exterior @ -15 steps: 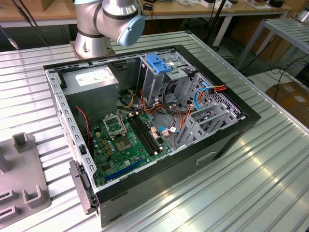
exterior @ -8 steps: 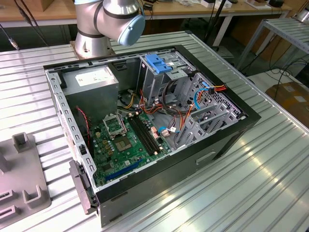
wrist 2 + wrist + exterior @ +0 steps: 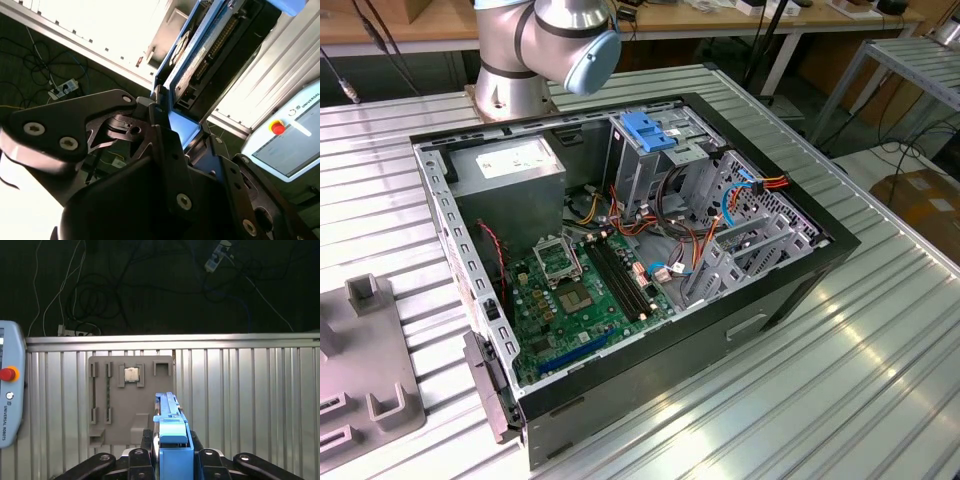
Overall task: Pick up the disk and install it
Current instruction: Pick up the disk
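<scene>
The disk (image 3: pixel 172 432) is seen edge-on in the first wrist view, its bright blue plastic rail facing the camera. My gripper (image 3: pixel 172 452) is shut on it, one black finger on each side. In the second wrist view the disk (image 3: pixel 200 45) runs away from the gripper (image 3: pixel 172 127), showing a blue rail, grey metal and a connector edge. The disk hangs above the ribbed metal table, over a grey fixture plate (image 3: pixel 115 405). In the exterior view the open computer case (image 3: pixel 790 290) lies on the table, with a tall metal drive cage topped by a blue latch (image 3: pixel 650 130).
The fixture plate (image 3: pixel 360 370) holds a small square chip (image 3: pixel 131 374) and several slots. A teach pendant with a red button (image 3: pixel 7 385) lies at the table edge. The arm's base (image 3: pixel 535 50) stands behind the case. Cables (image 3: pixel 720 200) cross the case interior; a power strip (image 3: pixel 216 257) lies on the floor.
</scene>
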You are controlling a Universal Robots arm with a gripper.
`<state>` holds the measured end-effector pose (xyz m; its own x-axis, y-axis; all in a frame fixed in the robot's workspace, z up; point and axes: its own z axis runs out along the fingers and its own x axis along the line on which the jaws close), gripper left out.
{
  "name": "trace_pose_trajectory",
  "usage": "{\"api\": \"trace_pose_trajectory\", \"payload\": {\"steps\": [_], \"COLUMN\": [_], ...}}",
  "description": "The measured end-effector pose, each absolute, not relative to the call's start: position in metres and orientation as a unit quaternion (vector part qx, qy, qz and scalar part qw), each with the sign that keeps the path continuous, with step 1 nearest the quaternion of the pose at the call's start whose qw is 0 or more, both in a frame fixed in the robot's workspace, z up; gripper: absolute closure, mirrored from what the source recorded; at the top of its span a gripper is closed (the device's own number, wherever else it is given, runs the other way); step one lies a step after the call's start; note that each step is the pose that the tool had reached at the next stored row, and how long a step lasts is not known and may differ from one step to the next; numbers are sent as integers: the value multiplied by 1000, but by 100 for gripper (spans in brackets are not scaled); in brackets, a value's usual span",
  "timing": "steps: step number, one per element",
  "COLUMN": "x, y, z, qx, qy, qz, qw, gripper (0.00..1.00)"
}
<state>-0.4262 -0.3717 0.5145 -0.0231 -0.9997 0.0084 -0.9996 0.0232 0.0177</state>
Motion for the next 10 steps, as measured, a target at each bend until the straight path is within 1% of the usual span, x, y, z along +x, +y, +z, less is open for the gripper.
{"api": "trace_pose_trajectory", "payload": {"steps": [10], "x": [-407], "y": [-372], "z": [514], "qx": [699], "qy": [-715], "qz": [-3], "qw": [9], "gripper": [63]}}
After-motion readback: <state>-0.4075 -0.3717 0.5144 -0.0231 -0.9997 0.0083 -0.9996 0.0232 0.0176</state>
